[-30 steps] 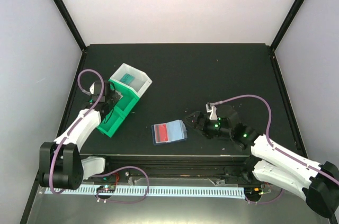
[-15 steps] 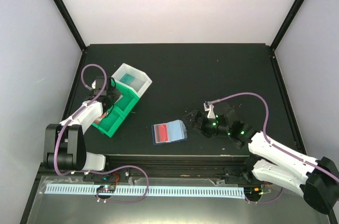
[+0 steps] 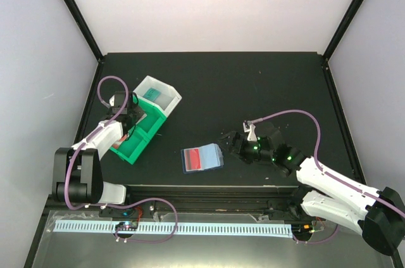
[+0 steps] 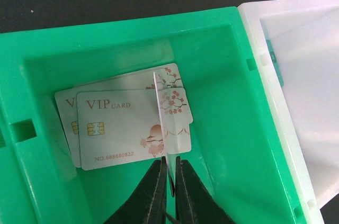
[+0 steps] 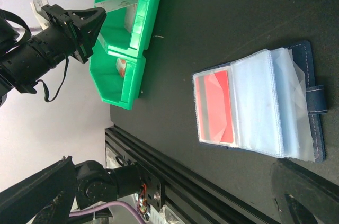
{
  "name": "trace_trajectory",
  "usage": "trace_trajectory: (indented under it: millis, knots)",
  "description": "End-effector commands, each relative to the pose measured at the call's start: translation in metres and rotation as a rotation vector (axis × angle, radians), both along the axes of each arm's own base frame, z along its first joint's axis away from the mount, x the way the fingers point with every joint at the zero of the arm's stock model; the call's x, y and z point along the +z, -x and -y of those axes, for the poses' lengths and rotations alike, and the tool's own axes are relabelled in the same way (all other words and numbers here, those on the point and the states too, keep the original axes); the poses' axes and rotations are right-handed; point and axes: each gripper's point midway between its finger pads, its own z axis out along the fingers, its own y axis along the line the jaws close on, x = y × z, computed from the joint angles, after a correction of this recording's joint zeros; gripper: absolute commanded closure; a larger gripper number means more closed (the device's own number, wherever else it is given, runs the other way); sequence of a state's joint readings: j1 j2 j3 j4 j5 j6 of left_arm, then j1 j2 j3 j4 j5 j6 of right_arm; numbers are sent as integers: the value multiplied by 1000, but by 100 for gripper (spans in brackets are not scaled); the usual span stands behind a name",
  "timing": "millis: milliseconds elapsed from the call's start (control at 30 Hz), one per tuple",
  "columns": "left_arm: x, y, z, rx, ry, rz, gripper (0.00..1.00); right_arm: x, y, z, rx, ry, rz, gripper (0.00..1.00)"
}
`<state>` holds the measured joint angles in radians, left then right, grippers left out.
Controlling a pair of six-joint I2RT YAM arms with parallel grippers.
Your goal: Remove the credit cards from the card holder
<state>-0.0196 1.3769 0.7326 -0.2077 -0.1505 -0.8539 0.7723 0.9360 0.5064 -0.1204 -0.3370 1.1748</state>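
Navy cloth and clear plastic of the card holder (image 3: 202, 158), spread open and flat on the table (image 3: 253, 84) at lower centre of the top view, pockets upward so the contents can be reached; red card (image 5: 214, 106) lodged in the leftmost pocket as seen from the right wrist, not yet drawn out; other pockets seemingly empty, though too glossy to be sure. Just right of the holder in the top view, right gripper (image 3: 233, 145), fingers spread wide and grasping nothing, near but apart, probably waiting its turn at the red card. At middle left of that view, over the green bin (image 3: 136, 144), left gripper (image 4: 168, 163) clenched on a pale card (image 4: 174, 121), pinched by its upper edge and hanging down above two VIP cards (image 4: 116, 128) lying flat and overlapped on the bin floor; likely held low so as to drop onto that pile. White bin (image 3: 161, 94) butted against the green one's upper end.
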Motion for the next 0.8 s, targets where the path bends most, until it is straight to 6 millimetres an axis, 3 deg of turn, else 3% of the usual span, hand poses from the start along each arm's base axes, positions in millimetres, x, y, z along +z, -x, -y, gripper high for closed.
trace_trajectory:
  millis: [0, 400, 467, 767]
  knots:
    - [24, -12, -10, 12, -51, 51, 93, 8, -2, -1, 6, 0, 18, 0]
    - [45, 6, -19, -1, -139, 9, 67, 9, -4, 1, 5, 19, 40, 0]
    - [60, 10, -17, -22, -149, 41, 60, 7, -3, 1, 16, 22, 49, 0]
    - [88, 42, -7, -157, -234, 56, 21, 1, 5, 0, 117, 64, 125, 0]
